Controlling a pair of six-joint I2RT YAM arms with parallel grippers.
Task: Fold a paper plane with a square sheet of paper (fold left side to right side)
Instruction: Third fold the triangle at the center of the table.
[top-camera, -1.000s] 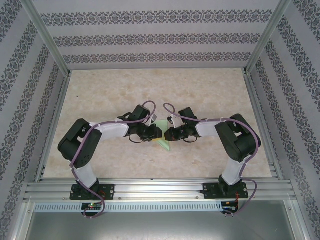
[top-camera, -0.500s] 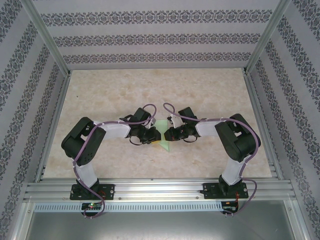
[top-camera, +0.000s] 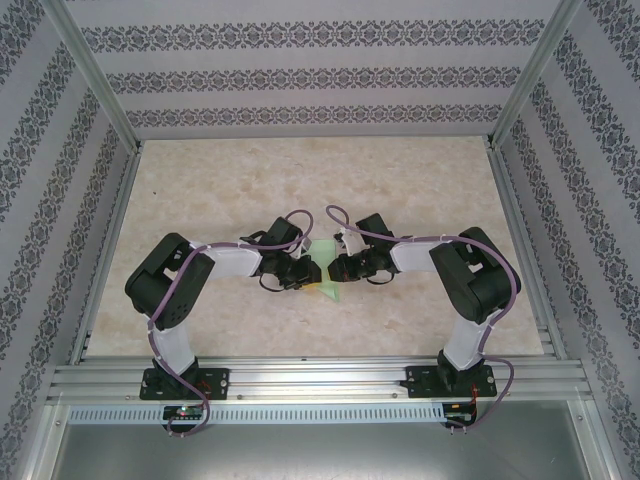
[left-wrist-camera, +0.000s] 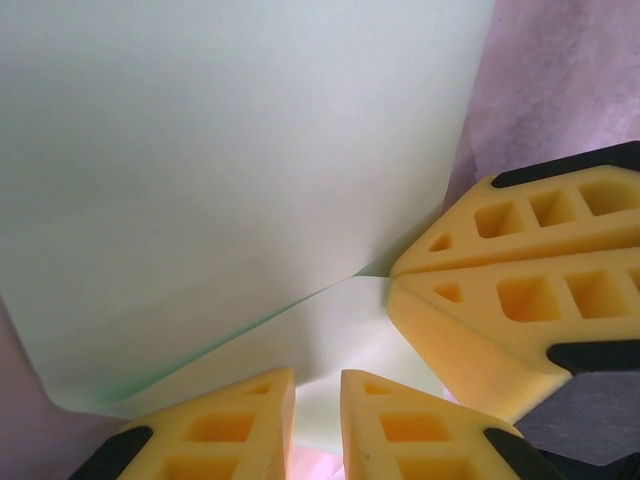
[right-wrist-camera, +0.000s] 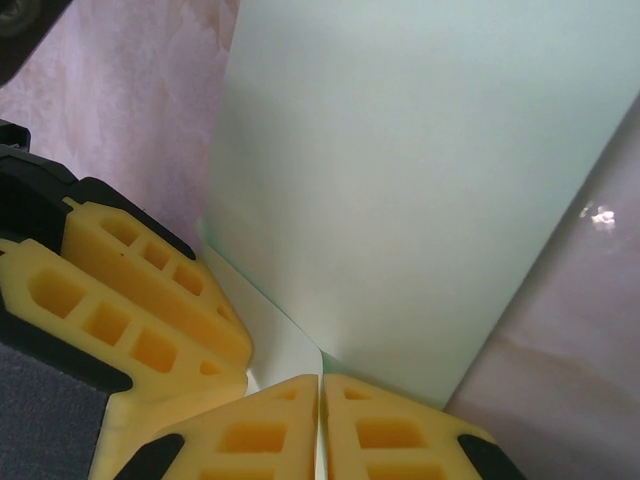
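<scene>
Bright, even light, faint shadows; wrist cams pink-tinted w/ soft foreground (tiny glare speck right).

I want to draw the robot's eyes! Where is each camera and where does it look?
Top external: high behind the left arm and right arm, looking down at the table; both show.
Left wrist: on the left arm, facing the green paper past its left gripper.
Right wrist: on the right arm, facing that paper past the right gripper.
Shared: each wrist view catches the other gripper's yellow fingers.

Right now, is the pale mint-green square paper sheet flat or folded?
Partly folded: the pale mint-green square paper sheet bends back over its own lower layer.
</scene>
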